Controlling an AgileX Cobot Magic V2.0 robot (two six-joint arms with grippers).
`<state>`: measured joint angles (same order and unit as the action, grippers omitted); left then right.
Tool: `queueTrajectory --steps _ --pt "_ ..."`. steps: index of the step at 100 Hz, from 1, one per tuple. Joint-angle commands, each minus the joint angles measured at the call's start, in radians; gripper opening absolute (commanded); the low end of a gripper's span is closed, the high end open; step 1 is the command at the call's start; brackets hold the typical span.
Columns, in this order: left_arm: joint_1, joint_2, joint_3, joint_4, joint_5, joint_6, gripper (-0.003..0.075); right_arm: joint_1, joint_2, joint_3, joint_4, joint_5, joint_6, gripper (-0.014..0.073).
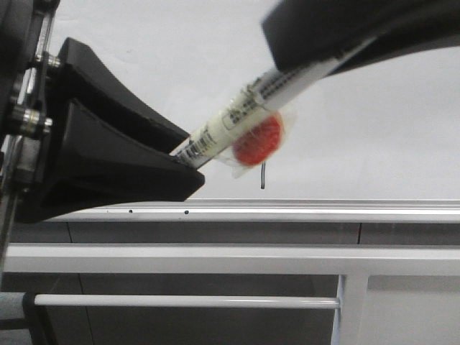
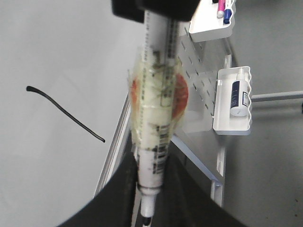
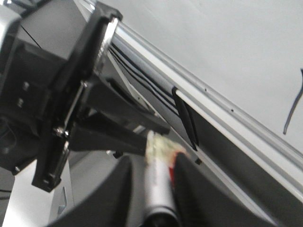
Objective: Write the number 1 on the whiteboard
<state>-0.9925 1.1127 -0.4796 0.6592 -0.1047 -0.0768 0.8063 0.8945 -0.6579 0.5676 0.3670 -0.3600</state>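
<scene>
whiteboard (image 1: pixel 144 65) face open above rail (image 1: pixel 287 210) | marker (image 1: pixel 244 118) and both claws block centre

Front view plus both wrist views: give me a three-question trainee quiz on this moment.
1. True or false: the marker pen spans both grippers.
2. The number 1 on the whiteboard is: A red, B black, C blue?
3. Fill in: the tray beside the board holds a ____.

Key: 1 true, left gripper and right gripper each hold an end; 2 B; 3 bottle.
</scene>
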Motion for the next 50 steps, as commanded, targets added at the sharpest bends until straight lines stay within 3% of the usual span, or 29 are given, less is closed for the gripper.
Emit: queueTrajectory --steps 1,3,9,25,36,48,50 --pt "-0.007 -0.01 -0.034 -0.035 -0.065 -0.003 -0.002 0.004 -0.003 -0.034 0.024 -0.11 -0.002 0.0444" --pt "-0.007 -0.01 -0.034 -0.052 -0.065 -0.003 -0.002 0.004 -0.003 -0.034 0.023 -0.122 -0.002 0.0492" --pt "-0.007 -0.01 -0.034 -0.095 -0.065 -0.003 -0.002 0.004 -0.003 -0.034 0.023 -0.159 -0.004 0.0523" --pt "-0.007 -0.017 -0.034 -0.183 -0.068 -0.003 -0.002 0.004 -0.04 -0.034 -0.077 -0.25 -0.004 0.0426" --pt "-0.007 -0.034 -0.034 -0.254 -0.072 -0.003 -0.002 0.004 -0.103 -0.034 -0.187 -0.273 -0.004 0.0243" --pt "-0.007 -0.069 -0.014 -0.395 -0.139 -0.003 -0.0021 -0.003 -0.175 -0.034 -0.256 -0.249 -0.004 -0.0075" --pt "-0.007 -0.076 -0.01 -0.422 -0.159 -0.003 -0.0021 -0.004 -0.184 -0.034 -0.265 -0.241 -0.004 -0.0067"
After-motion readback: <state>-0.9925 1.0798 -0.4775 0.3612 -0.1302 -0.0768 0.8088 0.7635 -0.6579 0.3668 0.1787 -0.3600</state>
